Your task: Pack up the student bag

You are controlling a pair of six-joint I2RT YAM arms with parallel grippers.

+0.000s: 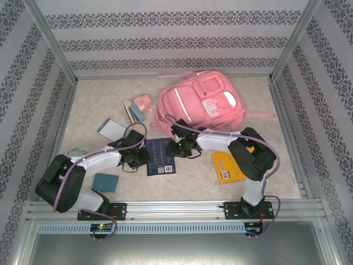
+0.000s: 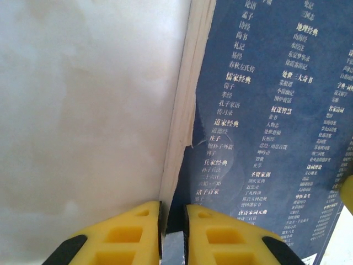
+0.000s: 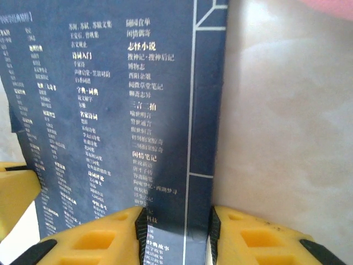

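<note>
The student bag (image 1: 201, 105), a large pink backpack, lies flat at the back of the table, and its pink edge (image 3: 331, 6) shows in the right wrist view. In front of it lies a dark blue book (image 1: 161, 156) printed with white Chinese text. My left gripper (image 1: 138, 156) is at the book's left edge. In the left wrist view the left gripper (image 2: 173, 208) has narrow jaws pinching the book (image 2: 265, 121) at its white page edge. My right gripper (image 1: 185, 148) is at the book's right edge. The right gripper (image 3: 177, 214) is closing its pads on the cover (image 3: 110, 110) and the spine side.
A yellow book (image 1: 229, 167) lies under the right arm. A teal pad (image 1: 105, 181) and a pale green block (image 1: 75, 151) lie near the left arm. A grey-blue notebook (image 1: 111, 128), a teal-and-white item (image 1: 133, 111) and a small pink box (image 1: 143, 102) lie left of the bag. Patterned walls enclose the table.
</note>
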